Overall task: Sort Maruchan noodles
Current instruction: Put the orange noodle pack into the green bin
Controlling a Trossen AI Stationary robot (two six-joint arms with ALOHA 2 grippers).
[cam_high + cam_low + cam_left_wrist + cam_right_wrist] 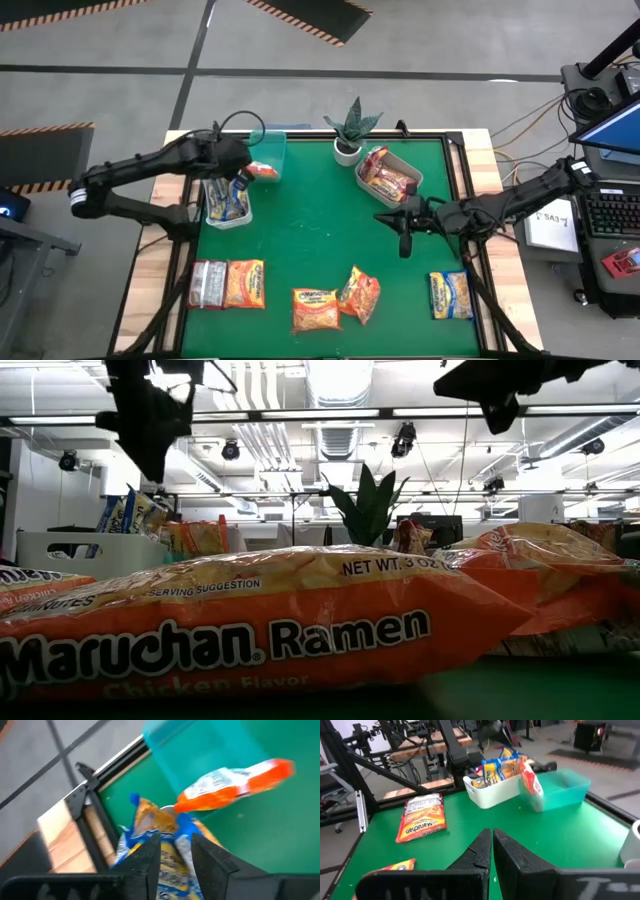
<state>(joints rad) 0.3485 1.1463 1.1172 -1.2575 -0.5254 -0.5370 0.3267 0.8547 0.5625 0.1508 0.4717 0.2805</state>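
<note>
My left gripper (241, 180) (174, 847) hovers open over the white bin (228, 205), its fingers on either side of the upright yellow-and-blue packets (165, 827) standing in that bin, just above them in the low view. An orange packet (262, 170) (532, 784) stands on edge in the clear-teal bin (266, 152). My right gripper (403, 238) (492, 845) is shut and holds nothing, above the green mat near the grey bin (388, 172). More packets lie flat along the near edge: silvery (207, 283), orange (245, 283) (315, 308), red (361, 294), yellow-and-blue (450, 295).
The grey bin holds red packets (385, 180). A potted plant (350, 130) stands at the far edge between the teal and grey bins. Bare green mat (320, 220) lies between the bins and the near row of packets. Monitors and cables crowd the table's right side.
</note>
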